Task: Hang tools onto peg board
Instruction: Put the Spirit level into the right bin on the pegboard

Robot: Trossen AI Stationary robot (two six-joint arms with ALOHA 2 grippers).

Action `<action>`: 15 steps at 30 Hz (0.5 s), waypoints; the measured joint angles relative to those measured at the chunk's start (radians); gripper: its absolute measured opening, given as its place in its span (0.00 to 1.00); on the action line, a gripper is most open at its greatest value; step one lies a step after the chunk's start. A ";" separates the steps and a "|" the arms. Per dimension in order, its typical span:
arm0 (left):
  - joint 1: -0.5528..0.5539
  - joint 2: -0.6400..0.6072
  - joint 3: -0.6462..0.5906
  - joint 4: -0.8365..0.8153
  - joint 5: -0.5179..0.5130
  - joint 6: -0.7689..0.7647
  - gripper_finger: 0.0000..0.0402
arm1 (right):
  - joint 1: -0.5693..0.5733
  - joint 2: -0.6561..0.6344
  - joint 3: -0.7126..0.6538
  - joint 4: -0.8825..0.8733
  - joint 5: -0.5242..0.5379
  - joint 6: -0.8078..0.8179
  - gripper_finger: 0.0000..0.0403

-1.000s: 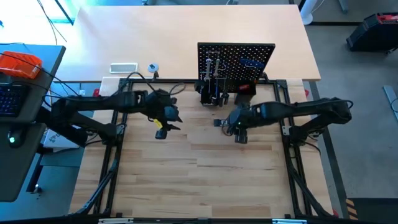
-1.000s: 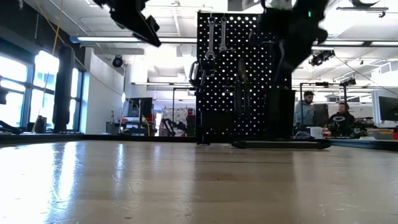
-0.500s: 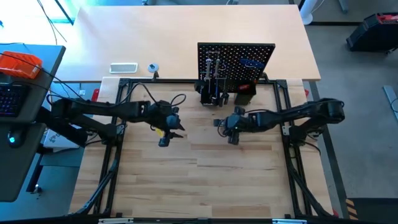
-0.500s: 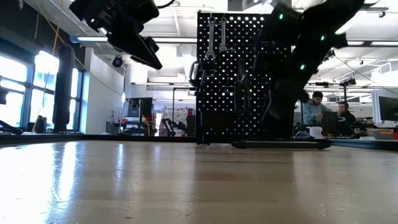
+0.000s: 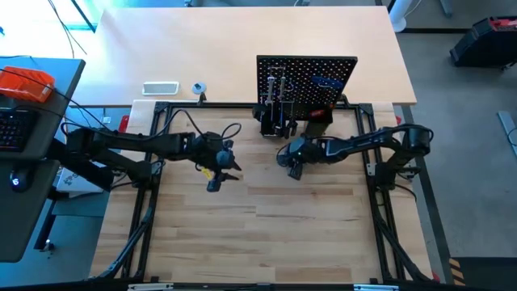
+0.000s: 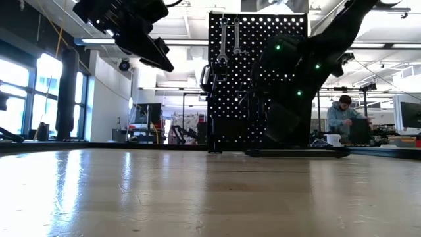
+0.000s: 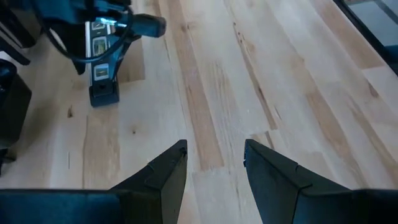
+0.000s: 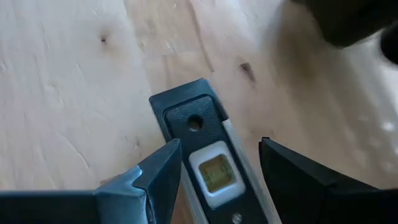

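The black level lies flat on the wooden table in front of the peg board; the left wrist view shows it too. My right gripper is open and low over the level's end, one finger on each side of it. My left gripper hangs open and empty above the table's left middle. Two silver wrenches and a blue-handled hex key hang on the board, and more tools stand in the holder boxes at its base.
A white tray and a small round object lie on the far table, left of the peg board. Black frame rails border the work surface. A person is in the room behind. Bare wood lies toward the near edge.
My right gripper has come down toward the table and moved left, tipping down over the level by the peg board, its fingers still open. My left gripper sank a little at first and has since kept still.
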 joint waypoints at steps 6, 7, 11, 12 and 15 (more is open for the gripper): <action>-0.008 0.000 0.000 0.003 0.000 0.007 0.38 | -0.038 0.048 0.005 0.026 -0.100 0.003 0.53; -0.008 0.000 0.000 0.003 0.000 0.007 0.38 | -0.042 0.055 0.005 0.027 -0.110 0.003 0.53; -0.008 0.000 0.000 0.002 0.000 0.002 0.38 | -0.056 0.067 0.005 0.031 -0.201 0.027 0.53; -0.008 0.000 0.000 -0.001 0.000 0.002 0.38 | -0.057 0.067 0.005 0.029 -0.235 0.039 0.53; -0.015 0.000 0.000 -0.002 0.000 0.002 0.38 | -0.055 0.069 0.003 0.021 -0.310 0.071 0.53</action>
